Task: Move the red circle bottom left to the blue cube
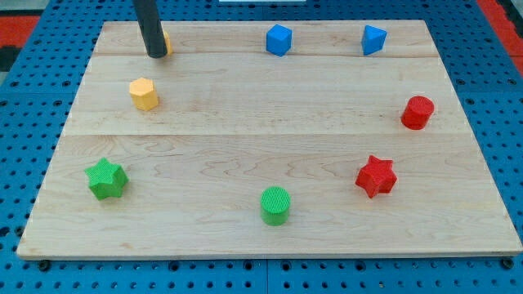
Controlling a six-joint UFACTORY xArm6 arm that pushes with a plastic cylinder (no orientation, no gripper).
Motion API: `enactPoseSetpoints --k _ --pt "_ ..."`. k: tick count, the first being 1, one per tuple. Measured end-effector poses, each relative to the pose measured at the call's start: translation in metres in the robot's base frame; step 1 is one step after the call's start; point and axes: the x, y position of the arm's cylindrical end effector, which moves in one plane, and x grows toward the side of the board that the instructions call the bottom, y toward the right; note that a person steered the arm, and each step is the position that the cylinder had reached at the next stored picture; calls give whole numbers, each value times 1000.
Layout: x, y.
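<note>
The red circle (417, 112) is a short red cylinder at the view's right edge of the wooden board (270, 233). The blue cube (279, 39) sits at the view's top centre, far left and above the red circle. A second blue block (374, 39), wedge-like, lies at the top right. My tip (155, 55) is at the view's top left, far from both blocks. It stands just in front of a yellow-orange block (166, 41) that the rod mostly hides.
A yellow hexagon (144, 94) lies below my tip. A green star (106, 179) is at the lower left, a green cylinder (275, 205) at the bottom centre, and a red star (376, 176) below the red circle. Blue pegboard (33, 98) surrounds the board.
</note>
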Motion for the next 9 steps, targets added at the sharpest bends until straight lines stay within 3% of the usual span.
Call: enactPoseSetpoints --k 2,3,4,5,6,7,8,9 --pt "117 80" --pt "146 200" --pt "99 280" --pt "95 360" --pt "137 455" --pt "145 450" --pt "178 508" --pt "166 474"
